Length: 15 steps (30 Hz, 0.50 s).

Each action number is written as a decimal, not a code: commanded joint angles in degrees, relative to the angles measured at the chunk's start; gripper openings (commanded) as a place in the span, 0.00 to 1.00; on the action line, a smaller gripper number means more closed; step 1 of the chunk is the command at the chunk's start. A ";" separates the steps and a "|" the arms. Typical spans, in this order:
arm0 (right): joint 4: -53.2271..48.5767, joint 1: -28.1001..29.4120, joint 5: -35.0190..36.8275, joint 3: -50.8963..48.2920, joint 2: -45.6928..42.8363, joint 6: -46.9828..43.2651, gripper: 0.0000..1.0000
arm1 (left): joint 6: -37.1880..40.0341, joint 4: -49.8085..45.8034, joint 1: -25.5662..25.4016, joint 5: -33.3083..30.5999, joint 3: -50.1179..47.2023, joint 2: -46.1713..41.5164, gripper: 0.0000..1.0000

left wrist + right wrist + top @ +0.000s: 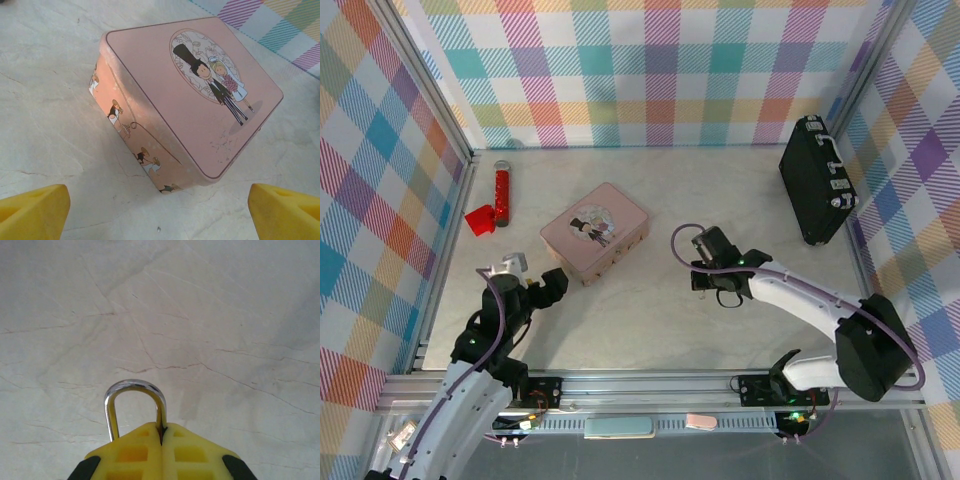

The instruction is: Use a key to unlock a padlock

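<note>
The padlock's thin silvery shackle (135,387) arches up out of my right gripper (162,429), whose yellow fingers are pressed together on the lock; its brass body is hidden behind them. From above, this gripper (713,290) hangs low over the middle of the table. My left gripper (555,283) is open, its yellow fingertips (35,207) wide apart with bare table between them, facing the near corner of the pink box (200,95). The key is out of view.
The pink cartoon box (595,232) lies left of centre. A red tube (503,192) and a red scrap (480,220) sit by the left wall. A black case (815,180) stands at the back right. Checked walls enclose the table.
</note>
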 commanded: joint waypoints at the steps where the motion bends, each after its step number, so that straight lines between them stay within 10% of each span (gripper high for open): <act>1: -3.13 -0.91 2.00 3.46 2.15 0.15 0.00 | 0.59 0.63 0.54 -0.96 -0.83 -0.48 0.92; 15: -4.05 -4.10 -1.56 8.40 10.82 1.01 0.00 | 0.56 1.80 0.50 -0.29 -1.70 -0.23 0.93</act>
